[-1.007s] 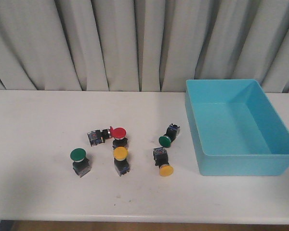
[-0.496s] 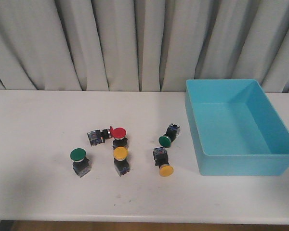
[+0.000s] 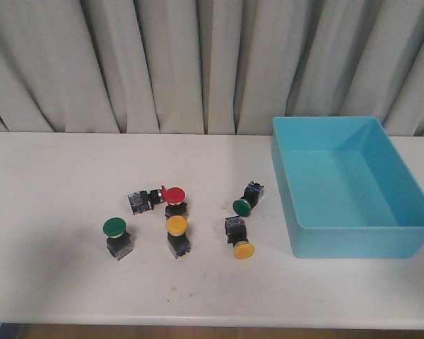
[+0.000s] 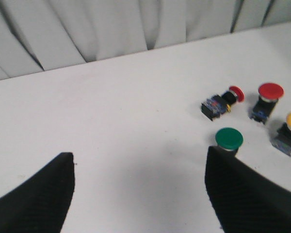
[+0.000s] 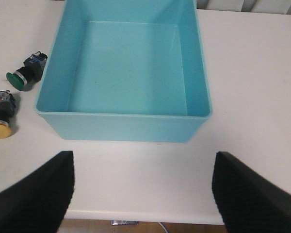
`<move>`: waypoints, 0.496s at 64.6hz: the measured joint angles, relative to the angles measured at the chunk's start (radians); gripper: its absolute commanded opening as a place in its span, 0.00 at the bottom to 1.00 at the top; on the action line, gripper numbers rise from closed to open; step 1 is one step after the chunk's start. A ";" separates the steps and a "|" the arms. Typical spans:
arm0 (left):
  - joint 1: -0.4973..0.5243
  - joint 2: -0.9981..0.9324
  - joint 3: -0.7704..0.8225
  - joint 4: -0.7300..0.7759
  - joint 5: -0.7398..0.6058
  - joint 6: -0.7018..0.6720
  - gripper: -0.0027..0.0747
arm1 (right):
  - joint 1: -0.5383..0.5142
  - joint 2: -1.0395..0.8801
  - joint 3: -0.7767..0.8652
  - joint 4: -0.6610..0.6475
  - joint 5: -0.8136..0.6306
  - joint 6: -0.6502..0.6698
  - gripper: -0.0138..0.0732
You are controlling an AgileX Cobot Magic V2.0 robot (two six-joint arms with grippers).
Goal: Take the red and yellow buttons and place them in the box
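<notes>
In the front view an upright red button (image 3: 174, 195) stands mid-table. A second red button (image 3: 144, 199) lies on its side to its left. An upright yellow button (image 3: 177, 226) stands in front of them, and another yellow button (image 3: 242, 247) lies tipped over to the right. The turquoise box (image 3: 353, 240) sits at the right, nothing in it. My left gripper (image 4: 138, 162) is open and empty over bare table, left of the buttons. My right gripper (image 5: 143, 160) is open and empty above the table's front edge, in front of the box (image 5: 121, 126).
An upright green button (image 3: 114, 227) stands at the left of the group. Another green button (image 3: 242, 205) lies near the box's left wall. Grey curtains hang behind the table.
A dark sliver of my right arm now shows at the right edge of the front view. The buttons and box have not moved.
</notes>
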 measured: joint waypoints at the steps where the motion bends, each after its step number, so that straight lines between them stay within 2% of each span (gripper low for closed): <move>1: -0.009 0.013 -0.011 0.000 0.018 0.009 0.76 | 0.000 0.000 0.000 0.000 0.000 0.000 0.78; 10: -0.091 0.138 -0.105 -0.014 0.094 0.092 0.76 | 0.000 0.000 0.000 0.000 0.005 -0.001 0.76; 32: -0.249 0.414 -0.209 -0.070 0.103 0.211 0.76 | 0.000 0.000 0.000 0.000 0.019 -0.001 0.74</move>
